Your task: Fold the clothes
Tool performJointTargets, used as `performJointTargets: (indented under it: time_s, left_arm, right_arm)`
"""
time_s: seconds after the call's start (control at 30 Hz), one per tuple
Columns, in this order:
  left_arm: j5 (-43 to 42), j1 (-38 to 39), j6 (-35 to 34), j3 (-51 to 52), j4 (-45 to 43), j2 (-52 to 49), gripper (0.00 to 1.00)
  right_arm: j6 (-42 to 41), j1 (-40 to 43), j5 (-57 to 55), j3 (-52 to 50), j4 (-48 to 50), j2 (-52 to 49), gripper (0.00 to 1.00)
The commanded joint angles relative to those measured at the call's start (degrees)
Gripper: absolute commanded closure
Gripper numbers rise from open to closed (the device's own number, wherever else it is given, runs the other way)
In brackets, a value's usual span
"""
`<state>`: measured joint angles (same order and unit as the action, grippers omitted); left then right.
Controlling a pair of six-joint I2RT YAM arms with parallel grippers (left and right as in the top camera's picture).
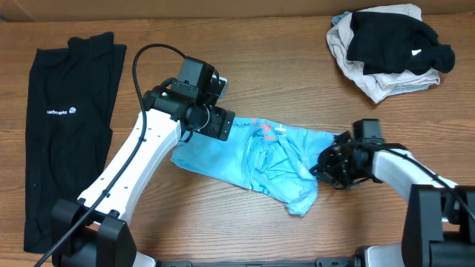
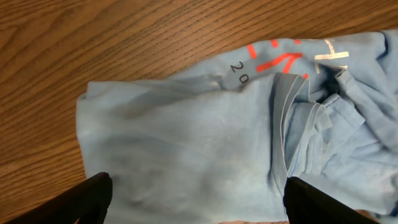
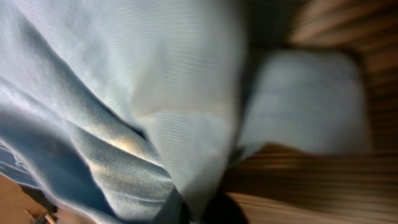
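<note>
The light blue T-shirt [image 1: 260,159] lies crumpled in the middle of the table, its orange-red and white lettering showing near its top edge [image 2: 280,59]. My left gripper [image 1: 224,127] is open, hovering over the shirt's upper left part, its two black fingers wide apart above the cloth [image 2: 199,208]. My right gripper [image 1: 332,165] is at the shirt's right edge and shut on a bunched fold of the blue fabric [image 3: 205,208]. The long black garment with a small white logo [image 1: 67,126] lies flat at the far left.
A pile of white and black clothes [image 1: 390,48] sits at the back right corner. Bare wooden tabletop [image 1: 297,74] lies between the shirt and the pile, and along the front edge.
</note>
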<state>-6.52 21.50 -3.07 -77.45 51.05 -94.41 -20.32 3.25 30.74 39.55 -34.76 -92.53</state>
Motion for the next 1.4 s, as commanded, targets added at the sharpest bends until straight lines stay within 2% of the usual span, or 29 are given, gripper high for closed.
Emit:
performJointTargets:
  time_s: [0.0, 0.17, 0.33, 0.53, 0.67, 0.77, 1.03, 1.17, 1.23, 1.27, 1.3, 1.37]
  left_arm:
    - [1.95, -0.11, -0.81, -1.07, -0.07, 0.02, 0.10]
    - [2.71, -0.11, -0.79, -1.07, -0.09, 0.02, 0.10]
    - [2.75, -0.11, -0.76, -1.07, -0.11, 0.02, 0.09]
    - [5.95, -0.11, -0.76, -1.07, -0.13, 0.02, 0.09]
    - [10.10, -0.13, -0.79, -1.07, -0.55, 0.02, 0.07]
    - [11.89, -0.28, -0.79, -1.07, -0.96, 0.02, 0.05]
    - [12.07, -3.21, -0.79, -1.07, -2.03, 0.02, 0.01]
    - [12.04, -5.40, -0.79, -1.07, -2.23, 0.02, 0.00]
    - [12.02, -6.40, -0.81, -1.07, -2.23, 0.02, 0.00]
    - [12.00, -6.95, -0.79, -1.07, -2.21, 0.02, 0.00]
    - [12.00, -7.30, -0.79, -1.07, -2.21, 0.02, 0.00]
    - [11.89, -8.00, -0.79, -1.05, -2.21, 0.02, 0.00]
  right_arm:
    - [0.96, 5.33, -1.51, 1.99, -1.38, -0.52, 0.96]
    - [6.10, 12.66, -0.02, 7.67, -6.99, -0.46, 0.96]
    - [14.62, 17.64, 0.02, 18.86, -18.95, -0.46, 0.96]
    - [19.54, 14.93, -0.42, 33.88, -33.83, -0.46, 0.96]
    - [18.93, 7.17, -1.38, 40.26, -37.83, -0.46, 0.96]
    - [15.15, -0.37, -2.56, 41.59, -36.81, -0.48, 0.96]
    - [0.42, -26.08, -10.21, 41.57, -27.43, -1.14, 0.96]
    - [-5.22, -36.04, -15.91, 41.57, -20.48, -2.67, 0.94]
    - [-6.80, -39.47, -17.20, 41.57, -17.68, -4.20, 0.90]
    - [-7.32, -41.00, -17.59, 41.57, -16.44, -5.31, 0.82]
    - [-7.78, -41.86, -17.90, 41.57, -15.76, -6.25, 0.72]
    - [-7.85, -43.01, -17.86, 41.57, -14.64, -8.52, 0.42]
